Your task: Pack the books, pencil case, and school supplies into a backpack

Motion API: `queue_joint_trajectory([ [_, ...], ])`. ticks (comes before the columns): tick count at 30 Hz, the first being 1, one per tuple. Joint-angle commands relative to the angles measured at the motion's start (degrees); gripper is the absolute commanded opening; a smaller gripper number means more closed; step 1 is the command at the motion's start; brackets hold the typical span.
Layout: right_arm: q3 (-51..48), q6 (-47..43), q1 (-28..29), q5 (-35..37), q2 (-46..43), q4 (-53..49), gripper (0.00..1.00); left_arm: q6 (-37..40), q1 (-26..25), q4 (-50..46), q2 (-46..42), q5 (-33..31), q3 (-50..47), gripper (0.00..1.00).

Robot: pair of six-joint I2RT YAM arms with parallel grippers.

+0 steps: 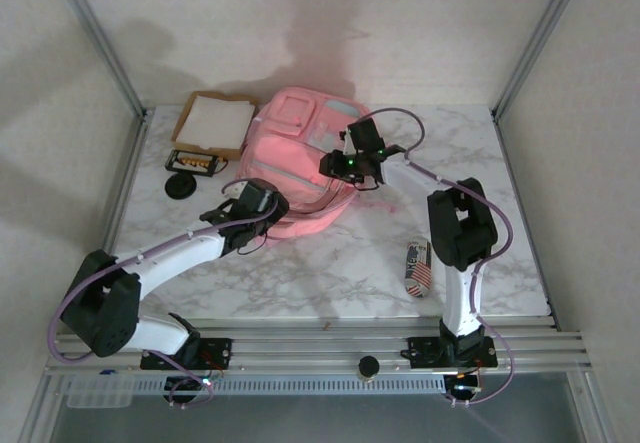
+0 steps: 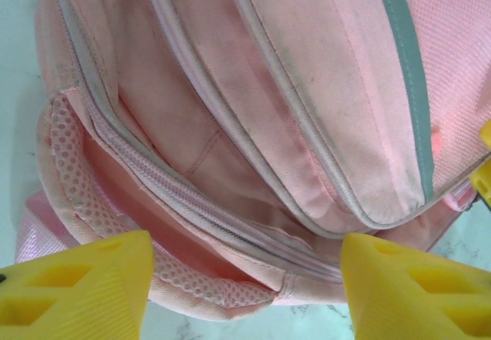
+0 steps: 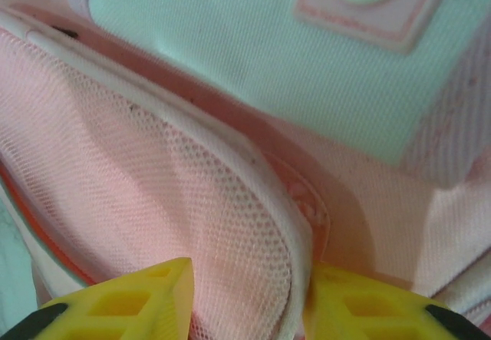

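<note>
The pink backpack [image 1: 298,153] lies flat on the marble table, front pockets up. My left gripper [image 1: 262,203] hovers at its near edge. In the left wrist view the left gripper [image 2: 245,278] is open, with the backpack's zip and mesh side pocket [image 2: 115,194] lying between and beyond the yellow fingers [image 2: 77,286]. My right gripper [image 1: 335,166] is over the backpack's right side. There the right gripper [image 3: 249,298] stands open astride the white rim of a mesh pocket [image 3: 176,202]. A flag-printed pencil case [image 1: 417,268] lies at the right. The books are out of view.
A shallow cardboard tray with a white sheet [image 1: 212,123] sits at the back left. In front of it are a small box of orange sticks [image 1: 193,162] and a black round thing [image 1: 180,185]. Metal frame posts stand at both back corners.
</note>
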Motion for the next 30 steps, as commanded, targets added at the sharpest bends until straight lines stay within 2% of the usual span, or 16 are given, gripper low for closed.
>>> queue_joint_trajectory([
  [1, 3.6, -0.1, -0.4, 0.3, 2.4, 1.6, 0.35, 1.3, -0.7, -2.3, 0.8, -2.2, 2.0, 0.65],
  [3, 5.0, -0.6, -0.3, -0.5, 3.2, 0.9, 0.31, 1.4, -0.8, -2.0, 0.8, -1.9, 2.2, 0.65],
  [5, 5.2, -0.5, -0.3, -1.5, 2.8, 0.8, 0.23, 1.4, -1.1, -2.1, 0.9, -1.5, 2.7, 0.65],
  [7, 3.4, 0.2, 0.3, -2.7, 0.5, 2.4, 0.11, 0.7, -1.5, -2.7, 0.7, -0.7, 3.3, 0.64],
  [10, 0.6, 3.0, 1.1, -5.0, -3.3, 4.8, 0.00, -1.0, -3.1, -2.0, -0.6, -0.4, 3.5, 0.64],
  [16, -6.5, 12.8, 1.5, -10.4, -9.8, 14.4, 0.00, -5.9, -6.4, -1.9, -1.4, -0.9, 4.6, 0.63],
  [19, -10.3, 17.8, 1.7, -11.6, -12.6, 18.6, 0.00, -10.7, -8.6, 1.3, -1.5, -0.5, 2.5, 0.55],
  [21, -14.7, 21.4, 1.7, -11.1, -15.4, 23.2, 0.00, -12.0, -8.3, 3.3, -1.0, -0.7, 0.5, 0.49],
  [25, -20.9, 24.8, 2.3, -6.6, -20.1, 26.1, 0.00, -10.3, -6.0, -1.4, 0.8, -6.7, 0.3, 0.42],
  [28, -24.5, 26.4, 3.0, -3.9, -22.1, 26.8, 0.00, -6.3, -3.1, 2.0, 0.8, -8.3, -0.8, 0.40],
  [30, -28.0, 28.5, 3.8, -1.8, -24.0, 29.6, 0.00, -2.6, -0.8, 6.9, 1.7, -6.6, -1.3, 0.36],
])
